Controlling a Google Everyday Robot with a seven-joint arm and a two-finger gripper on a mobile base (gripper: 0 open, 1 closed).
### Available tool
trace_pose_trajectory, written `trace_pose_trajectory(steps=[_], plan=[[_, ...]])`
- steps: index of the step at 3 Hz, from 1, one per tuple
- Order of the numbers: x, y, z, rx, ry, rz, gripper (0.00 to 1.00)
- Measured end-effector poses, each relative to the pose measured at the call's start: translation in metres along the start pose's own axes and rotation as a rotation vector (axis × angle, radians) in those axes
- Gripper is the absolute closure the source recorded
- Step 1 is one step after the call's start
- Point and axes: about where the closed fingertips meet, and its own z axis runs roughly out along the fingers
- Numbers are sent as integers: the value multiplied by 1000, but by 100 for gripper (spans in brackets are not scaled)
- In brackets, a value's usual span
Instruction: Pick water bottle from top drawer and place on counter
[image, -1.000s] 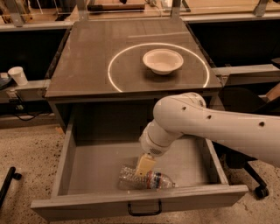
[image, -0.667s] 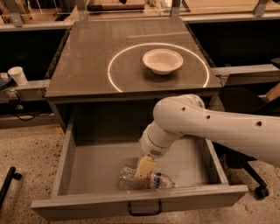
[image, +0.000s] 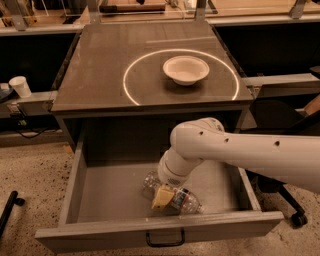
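Observation:
The water bottle (image: 184, 201) lies on its side on the floor of the open top drawer (image: 115, 192), near the front and a little right of centre. It is clear with a label band. My gripper (image: 161, 198) hangs from the white arm (image: 240, 152), reaches down into the drawer and sits right on the bottle's middle, hiding part of it. The counter (image: 100, 75) above the drawer has a white circle marked on it.
A white bowl (image: 186, 69) stands on the counter inside the circle. A white paper cup (image: 20, 86) stands on a ledge at the left. A chair base (image: 295, 217) is on the floor at the right. The drawer's black handle (image: 165, 241) faces the front.
My gripper has moved down a little and slightly left onto the bottle. The bottle's left end now looks turned further towards the back of the drawer.

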Motion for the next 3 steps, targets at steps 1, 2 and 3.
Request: trace_pose_trajectory(steps=[1,2,3], plan=[[2,-3,1,9,2,-4,56],[2,-8,-8,30,-4,-14,79],[-9,-30,-53,94,-4,-106,100]])
